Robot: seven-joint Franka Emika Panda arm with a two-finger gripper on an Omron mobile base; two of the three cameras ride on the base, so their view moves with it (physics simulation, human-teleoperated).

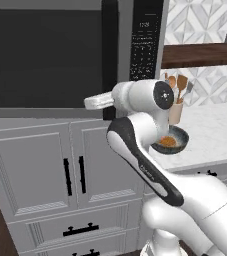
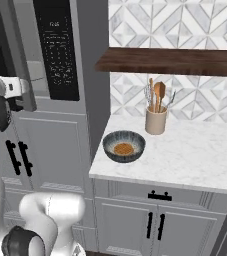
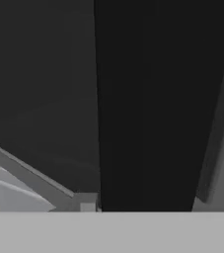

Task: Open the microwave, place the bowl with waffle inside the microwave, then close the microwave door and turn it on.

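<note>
The gripper [image 1: 106,104] was up against the microwave door [image 1: 45,55], at the lower end of the long black handle [image 1: 110,55] that ran up the door's right edge, next to the keypad strip [image 1: 146,40]. That handle stood upright, so its long axis ran top to bottom, and the gripper met it from the front, across that axis. In the hand view the handle [image 3: 148,104] was a broad dark bar rising straight ahead and very close, with the dark glass to its left. The gripper looked about half closed and seemed to straddle the bar, but whether it truly had a firm hold on it could not be told from these pictures, since the finger tips were hidden.

The door appeared only slightly open, its handle edge standing out from the front of the microwave [image 2: 40,50], so the opening step was not yet done. Judged from this, the next move would turn on pulling outward and swinging toward the door's left side, where the hinge probably sat.

The bowl [image 2: 124,146] sat on the bench [image 2: 195,155] to the right of the microwave, near the front edge, with the waffle [image 2: 123,148] lying in its middle. A crock of wooden utensils [image 2: 156,119] stood just behind it, toward the wall. The bowl was well apart from the gripper, off to its right and lower.
</note>
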